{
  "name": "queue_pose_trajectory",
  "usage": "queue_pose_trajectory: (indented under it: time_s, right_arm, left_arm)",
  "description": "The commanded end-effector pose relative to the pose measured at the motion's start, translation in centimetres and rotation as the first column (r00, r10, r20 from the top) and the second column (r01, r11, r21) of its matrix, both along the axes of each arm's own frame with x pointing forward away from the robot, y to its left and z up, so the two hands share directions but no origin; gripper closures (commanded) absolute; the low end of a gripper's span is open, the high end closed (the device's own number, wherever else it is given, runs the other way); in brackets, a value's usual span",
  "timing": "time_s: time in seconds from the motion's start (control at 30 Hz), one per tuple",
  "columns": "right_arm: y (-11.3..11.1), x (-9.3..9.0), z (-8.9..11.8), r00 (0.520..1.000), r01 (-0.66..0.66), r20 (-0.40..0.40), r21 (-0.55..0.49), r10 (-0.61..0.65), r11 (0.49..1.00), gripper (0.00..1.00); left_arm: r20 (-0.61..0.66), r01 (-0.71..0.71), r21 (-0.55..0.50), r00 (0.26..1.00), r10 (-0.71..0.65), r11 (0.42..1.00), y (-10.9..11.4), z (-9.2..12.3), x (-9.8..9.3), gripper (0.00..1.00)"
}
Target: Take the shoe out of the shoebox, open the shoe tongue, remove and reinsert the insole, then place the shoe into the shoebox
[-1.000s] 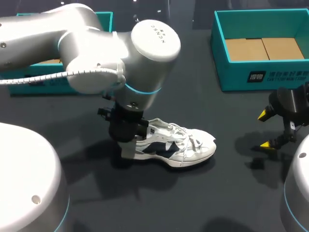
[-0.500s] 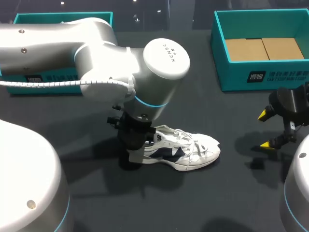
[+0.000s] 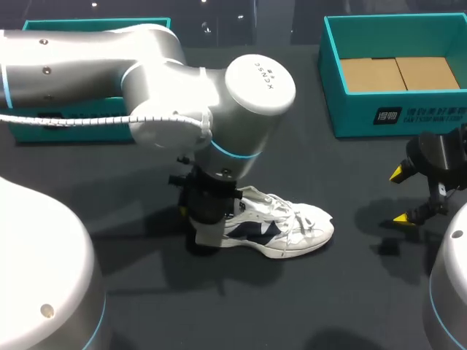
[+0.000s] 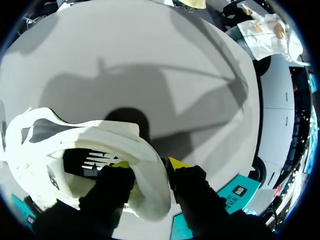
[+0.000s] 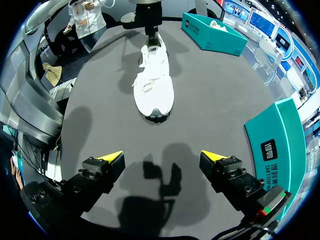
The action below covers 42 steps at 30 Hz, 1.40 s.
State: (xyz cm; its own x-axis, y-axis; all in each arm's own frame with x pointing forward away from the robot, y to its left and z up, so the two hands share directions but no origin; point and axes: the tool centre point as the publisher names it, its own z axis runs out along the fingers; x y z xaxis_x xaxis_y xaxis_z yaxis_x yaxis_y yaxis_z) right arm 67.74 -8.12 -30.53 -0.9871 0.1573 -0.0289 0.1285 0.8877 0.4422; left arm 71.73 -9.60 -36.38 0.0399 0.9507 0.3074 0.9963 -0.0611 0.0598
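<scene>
A white sneaker with navy panels [image 3: 281, 230] lies on its sole on the dark table, toe toward my right arm. My left gripper [image 3: 208, 237] points down at its heel. In the left wrist view the heel collar of the sneaker [image 4: 100, 145] stands between the fingers of the left gripper [image 4: 148, 163], one finger inside the shoe and one outside, with a thin dark gap at the outer finger; the jaws are open. My right gripper [image 3: 400, 195] hangs wide open and empty to the right of the toe. In its own view the right gripper [image 5: 161, 156] faces the sneaker [image 5: 154, 82] toe-on.
An open teal shoebox [image 3: 394, 117] with a cardboard floor stands at the back right, beside my right gripper [image 5: 280, 145]. A second teal box [image 3: 95, 25] sits at the back left, mostly behind my left arm, with something white inside [image 5: 210, 35].
My left arm carried the sneaker's heel a little to the right and down. Its fingers have spread apart at the heel collar. The right arm kept still.
</scene>
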Motion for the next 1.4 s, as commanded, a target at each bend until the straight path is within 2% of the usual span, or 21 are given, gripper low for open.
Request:
queue_pose_trajectory:
  time_s: [0.03, 0.2, 0.43, 0.5, 0.57, 0.63, 0.7, 1.07, 1.13, 1.17, 1.23, 1.27, 1.4]
  right_arm:
    - [0.1, -0.2, 0.0, 1.0, 0.001, 0.003, -0.003, -0.001, 1.0, 0.0]
    - [0.1, -0.2, 0.0, 1.0, 0.001, 0.003, -0.003, -0.001, 1.0, 0.0]
    - [0.1, -0.2, 0.0, 1.0, 0.001, 0.003, -0.003, -0.001, 1.0, 0.0]
    - [0.1, -0.2, 0.0, 1.0, 0.001, 0.003, -0.003, -0.001, 1.0, 0.0]
    - [0.1, -0.2, 0.0, 1.0, 0.001, 0.003, -0.003, -0.001, 1.0, 0.0]
    - [0.1, -0.2, 0.0, 1.0, 0.001, 0.003, -0.003, -0.001, 1.0, 0.0]
    - [0.1, -0.2, 0.0, 1.0, 0.001, 0.003, -0.003, -0.001, 1.0, 0.0]
    - [0.1, -0.2, 0.0, 1.0, 0.001, 0.003, -0.003, -0.001, 1.0, 0.0]
    - [0.1, -0.2, 0.0, 1.0, 0.001, 0.003, -0.003, -0.001, 1.0, 0.0]
    - [0.1, -0.2, 0.0, 1.0, 0.001, 0.003, -0.003, -0.001, 1.0, 0.0]
    - [0.1, -0.2, 0.0, 1.0, 0.001, 0.003, -0.003, -0.001, 1.0, 0.0]
    - [0.1, -0.2, 0.0, 1.0, 0.001, 0.003, -0.003, -0.001, 1.0, 0.0]
    - [0.1, -0.2, 0.0, 1.0, 0.001, 0.003, -0.003, -0.001, 1.0, 0.0]
  left_arm:
    - [-0.011, 0.001, -0.071, 1.0, -0.002, 0.997, 2.1, 3.6, -0.5, 0.0]
    - [-0.045, -0.055, -0.151, 0.998, 0.049, 0.987, 4.1, 6.6, -0.9, 0.0]
    - [-0.224, -0.266, -0.294, 0.953, 0.205, 0.918, 6.9, 8.9, -0.6, 0.0]
    - [-0.251, -0.332, -0.323, 0.933, 0.258, 0.886, 7.1, 9.0, -0.6, 0.0]
    - [-0.33, -0.421, -0.348, 0.891, 0.31, 0.838, 7.1, 9.0, -0.3, 0.0]
    - [-0.403, -0.522, -0.387, 0.837, 0.369, 0.761, 7.1, 9.2, -0.2, 0.0]
    - [-0.437, -0.587, -0.374, 0.794, 0.422, 0.718, 7.0, 9.3, -0.1, 0.0]
    - [-0.437, -0.587, -0.374, 0.794, 0.422, 0.718, 7.0, 9.3, -0.1, 0.0]
    - [-0.52, -0.718, -0.364, 0.685, 0.511, 0.593, 7.4, 9.3, -0.2, 0.0]
    - [-0.546, -0.74, -0.367, 0.662, 0.514, 0.563, 7.6, 9.3, -0.4, 0.0]
    - [-0.598, -0.809, -0.372, 0.584, 0.549, 0.455, 8.0, 9.2, -0.6, 0.0]
    - [-0.608, -0.821, -0.376, 0.569, 0.555, 0.43, 8.1, 9.1, -0.7, 0.0]
    - [-0.689, -0.895, -0.362, 0.446, 0.572, 0.262, 8.8, 8.4, -0.6, 0.0]
